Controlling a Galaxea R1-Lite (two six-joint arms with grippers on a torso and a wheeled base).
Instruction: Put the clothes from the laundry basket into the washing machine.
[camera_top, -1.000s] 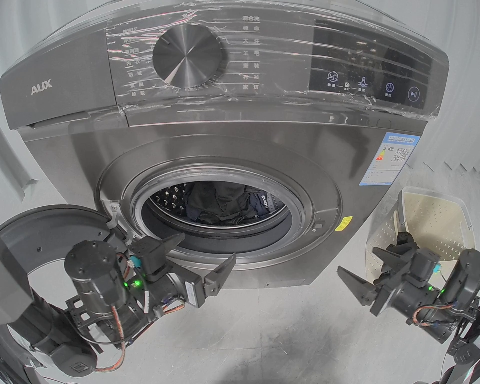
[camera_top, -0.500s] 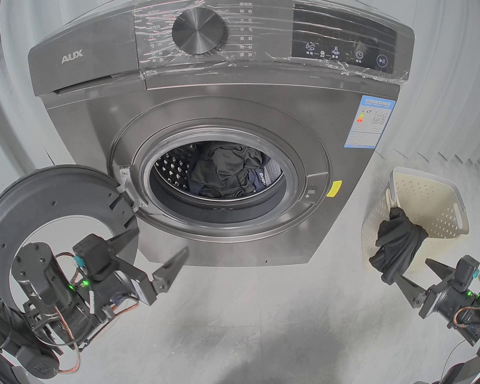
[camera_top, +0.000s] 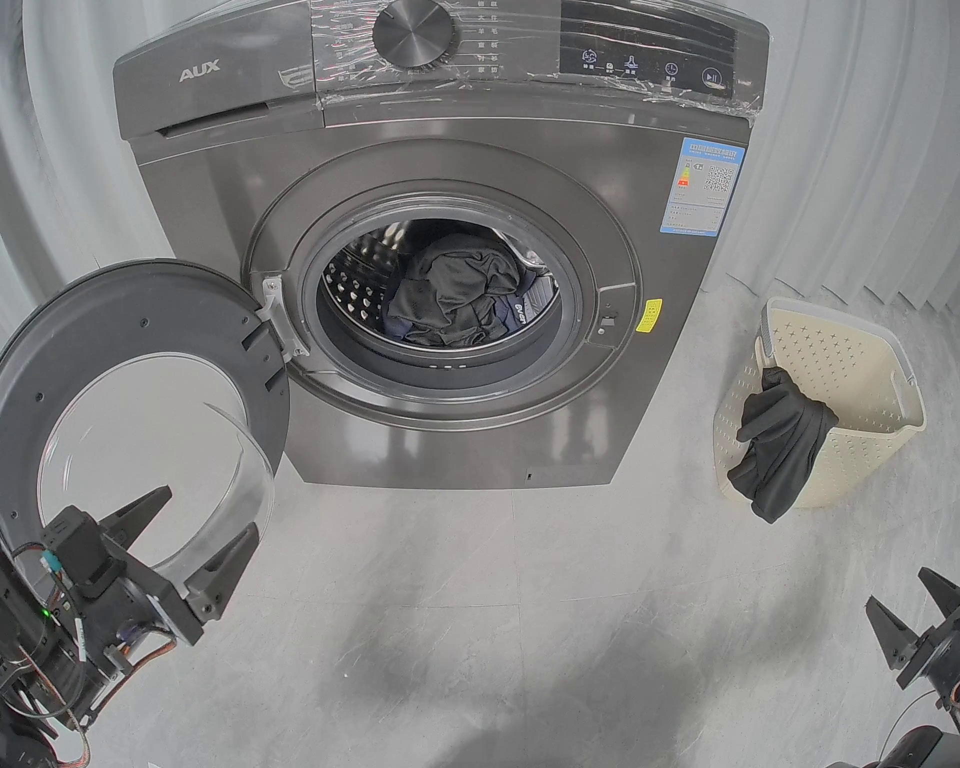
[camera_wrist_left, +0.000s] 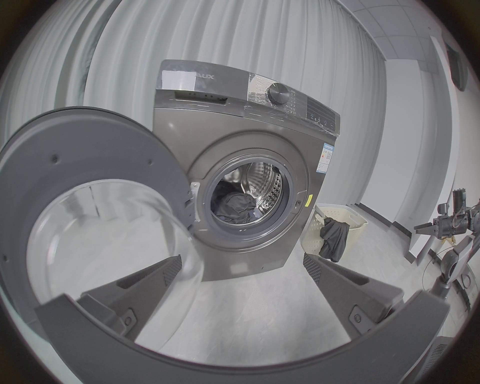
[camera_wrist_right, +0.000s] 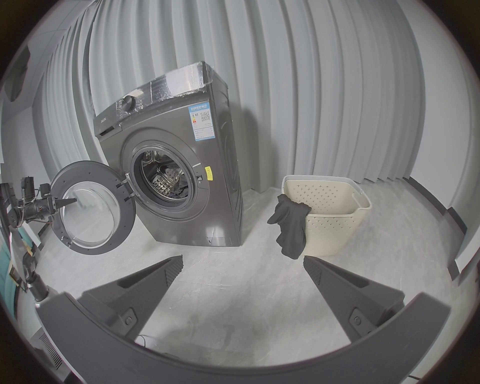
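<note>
The grey washing machine (camera_top: 440, 250) stands with its round door (camera_top: 140, 390) swung open to the left. Dark clothes (camera_top: 455, 290) lie inside the drum (camera_wrist_left: 235, 206). To the right on the floor sits the cream laundry basket (camera_top: 860, 400), with a dark garment (camera_top: 780, 440) draped over its near rim and hanging down outside (camera_wrist_right: 291, 225). My left gripper (camera_top: 210, 512) is open and empty, low in front of the door's glass (camera_wrist_left: 239, 260). My right gripper (camera_top: 897, 588) is open and empty, well short of the basket (camera_wrist_right: 242, 260).
Pale pleated curtains (camera_top: 850, 150) hang behind the machine and basket. Bare grey floor (camera_top: 520, 600) stretches between me and the machine. The open door juts out close to my left gripper.
The whole head view has drawn back from the machine, so the camera moved. Both grippers now sit farther from machine and basket; the right one has left the draped garment. Both stay open.
</note>
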